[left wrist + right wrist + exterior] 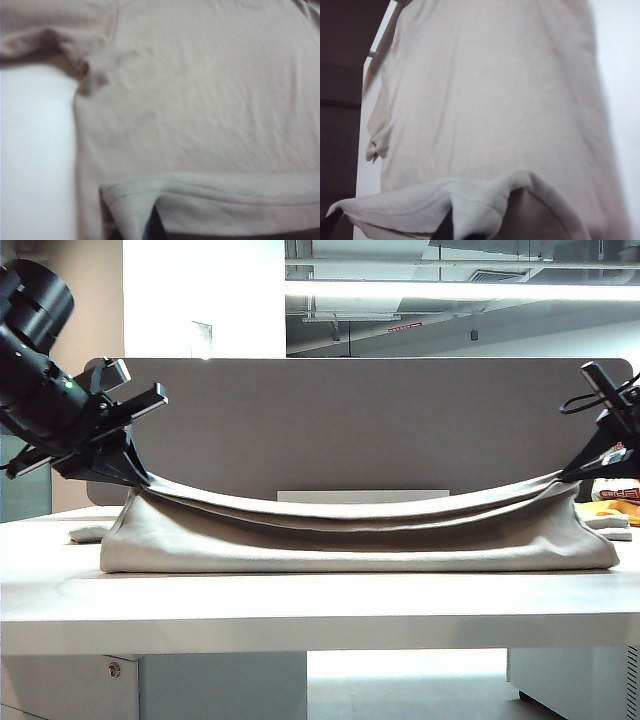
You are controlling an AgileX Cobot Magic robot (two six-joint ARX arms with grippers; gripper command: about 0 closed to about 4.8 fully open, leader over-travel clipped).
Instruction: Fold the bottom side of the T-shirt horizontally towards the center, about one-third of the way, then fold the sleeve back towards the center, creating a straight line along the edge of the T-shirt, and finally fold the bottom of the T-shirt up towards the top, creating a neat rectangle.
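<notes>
White tabletop (pixel 320 595) carries the beige T-shirt (pixel 360 540), which spans nearly its whole width in front of a grey partition (pixel 360 420). Both arms hold one long edge of the shirt raised off the surface: the left gripper (pixel 138 476) is pinched shut on the cloth at the left end, the right gripper (pixel 572 476) likewise clamped on it at the right end, and the lifted edge sags in a shallow curve between them while the rest of the shirt lies flat. Both wrist views show the stitched edge bunched at the jaws, with the spread body of the shirt beyond. To fold well from here, I judge the two grippers should travel together at equal height, keep the edge taut enough to lose the sag, and lay it down parallel to the far side. Behind the partition sits an office ceiling with a bright strip light (pixel 460 290); something orange (pixel 620 492) peeks in at the right edge.
</notes>
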